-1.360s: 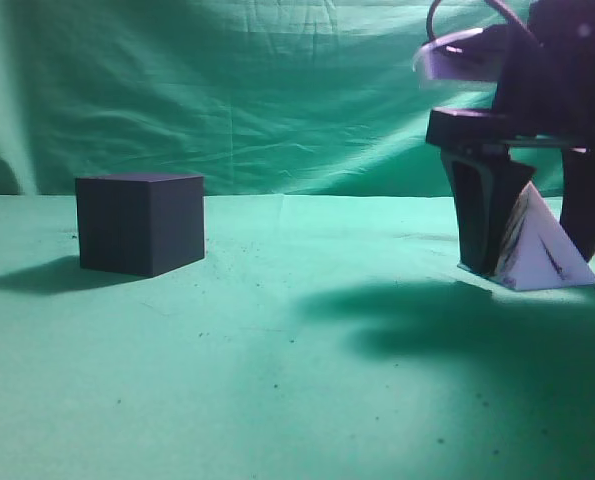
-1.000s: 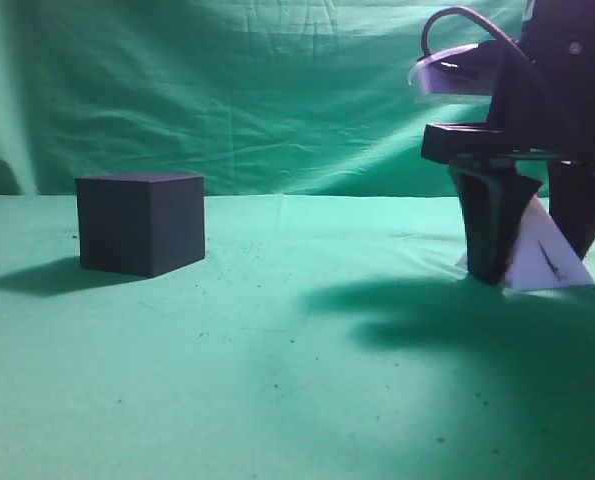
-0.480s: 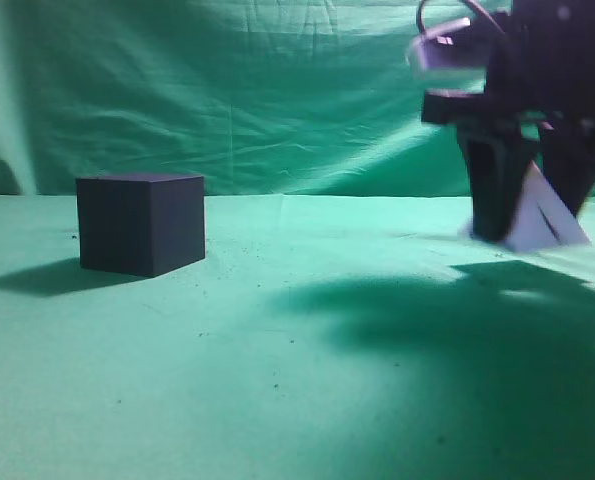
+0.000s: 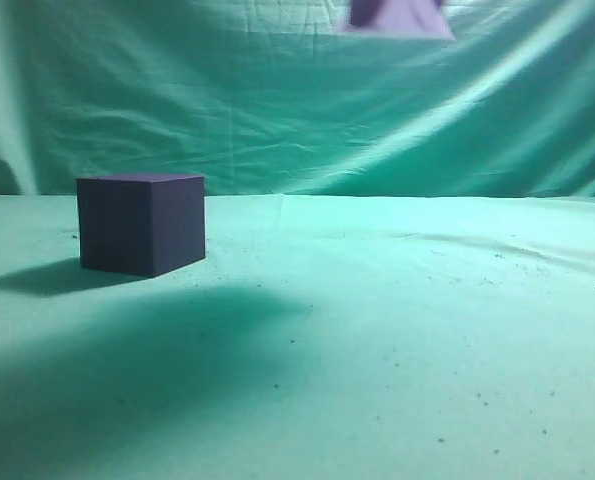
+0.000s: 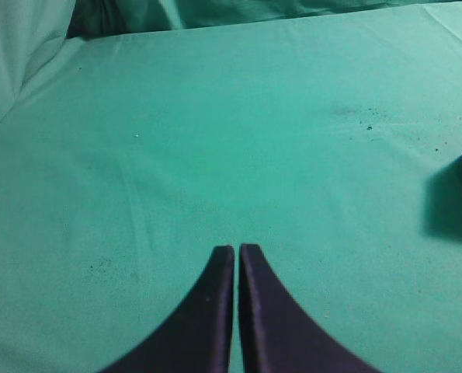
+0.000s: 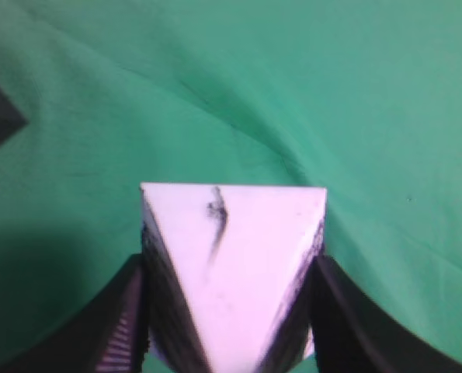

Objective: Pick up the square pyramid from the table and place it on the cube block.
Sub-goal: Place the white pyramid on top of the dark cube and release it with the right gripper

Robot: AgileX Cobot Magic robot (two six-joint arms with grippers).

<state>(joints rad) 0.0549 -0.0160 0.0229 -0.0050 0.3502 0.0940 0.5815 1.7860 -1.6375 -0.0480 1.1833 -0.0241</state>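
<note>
My right gripper (image 6: 227, 311) pinches the square pyramid (image 6: 232, 264); left gripper (image 5: 237, 256) is pressed together. I should center above the cube block (image 4: 141, 222), lower left of frame, and descend slowly.

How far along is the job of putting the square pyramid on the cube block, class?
Done: the square pyramid is off the table, clamped in the right hand and carried high, its base just visible at the exterior view's top edge. In hand: the carry toward the cube block. Left: bring it over the cube's bare top, lower it, let go. The left hand is shut and idle.
</note>
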